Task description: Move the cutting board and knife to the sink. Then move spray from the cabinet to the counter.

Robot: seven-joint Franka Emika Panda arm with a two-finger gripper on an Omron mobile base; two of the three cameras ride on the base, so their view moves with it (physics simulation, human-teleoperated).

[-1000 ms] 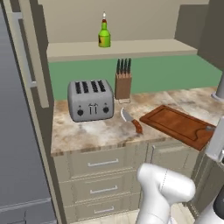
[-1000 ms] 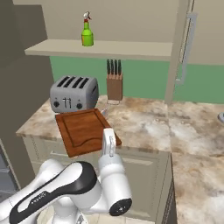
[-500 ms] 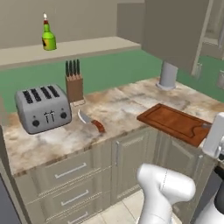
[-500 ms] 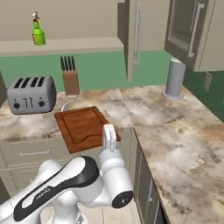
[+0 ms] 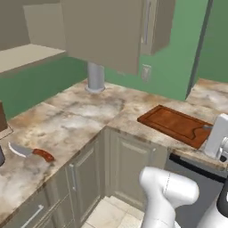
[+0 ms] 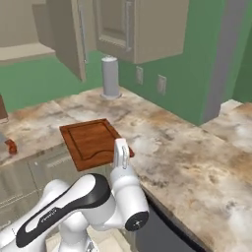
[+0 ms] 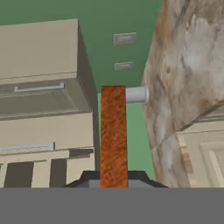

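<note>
A simulated kitchen with green walls and a beige-and-brown marbled stone worktop (image 5: 84,120) that runs around a corner above beige cupboard doors. The white robot arm rises in the foreground of both base views.

The flat rectangular reddish-brown wooden cutting board with a grooved border (image 5: 176,124) is carried by the arm, roughly level, over the worktop edge. In the right base view the same board (image 6: 93,142) reaches out from just in front of the arm's white wrist. The hand (image 7: 113,177) is pressed together on the near edge of the board; in the hand view the board (image 7: 113,131) shows edge-on as a narrow reddish-brown strip rising between the two dark fingertips.

The short kitchen knife with a silver pointed blade and a reddish-brown handle (image 5: 31,152) lies flat on the worktop at the far left of the left base view, well apart from the board.

A grey upright cylinder (image 5: 95,78) stands on the worktop against the green wall, beneath tall beige wall cabinets (image 5: 111,31) with long grey bar handles. One cabinet door (image 6: 69,34) stands open in the right base view.
</note>
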